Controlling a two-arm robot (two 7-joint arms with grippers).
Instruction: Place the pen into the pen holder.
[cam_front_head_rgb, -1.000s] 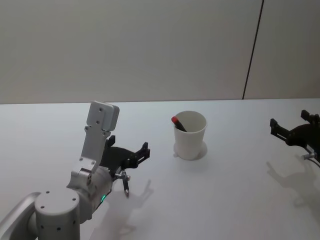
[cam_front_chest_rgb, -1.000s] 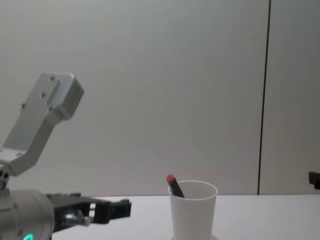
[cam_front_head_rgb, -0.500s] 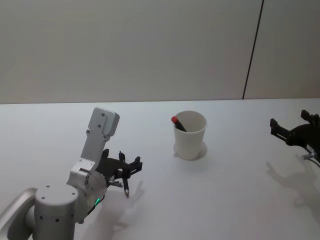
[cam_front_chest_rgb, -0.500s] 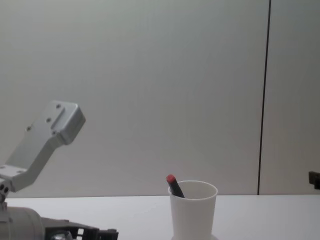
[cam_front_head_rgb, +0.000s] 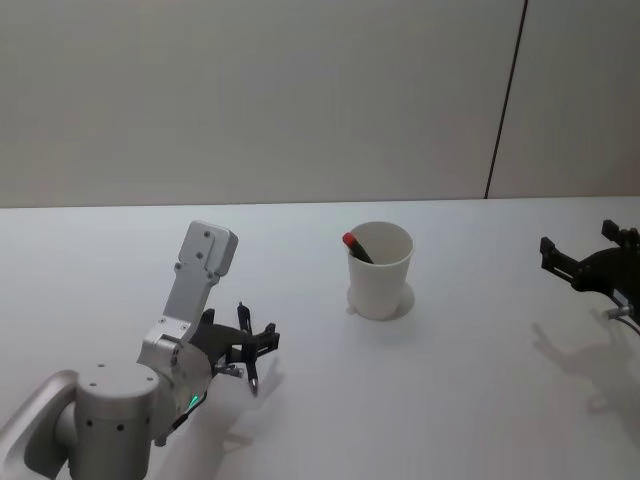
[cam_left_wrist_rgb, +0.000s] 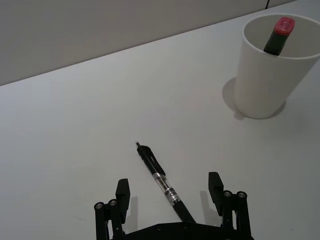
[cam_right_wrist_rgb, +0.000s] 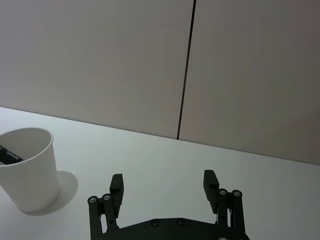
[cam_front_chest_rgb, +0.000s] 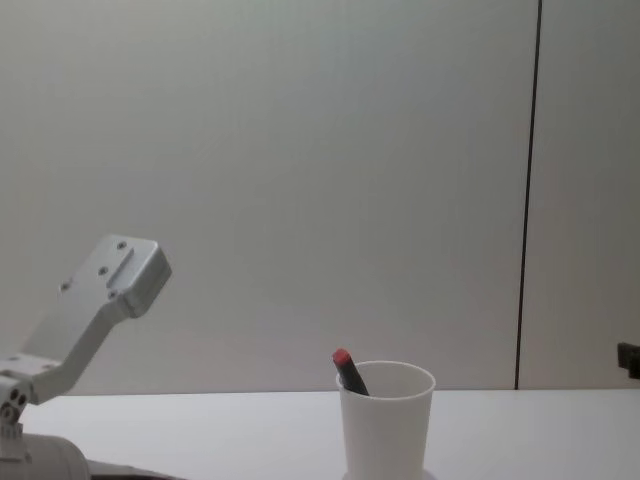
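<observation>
Black plastic fingers of the left gripper (cam_left_wrist_rgb: 168, 182) are spread wide, near left of the scene, low over the white table (cam_left_wrist_rgb: 65, 130). Black click pen with a clear middle section (cam_left_wrist_rgb: 156, 170) lies flat on the table and shows between the two fingers in the left wrist view, not pinched; contact with either finger can't be told. One end of the pen runs under the gripper body, and the clicker end points away from it. Grey-white left arm (cam_front_head_rgb: 190, 300) angles up over the gripper.

Farther back and right of centre stands the white paper cup with a rolled rim (cam_front_head_rgb: 380, 272), upright, well apart from the pen on the table. Dark pen with a red cap (cam_front_head_rgb: 354, 245) stands tilted inside the cup, leaning on its left rim with the cap sticking above it.

Right gripper (cam_right_wrist_rgb: 163, 184) sits at the far right edge, above the table, fingers spread and holding nothing, well apart from the cup.

Plain grey wall (cam_front_chest_rgb: 300, 150) with one dark vertical seam is behind the table.
</observation>
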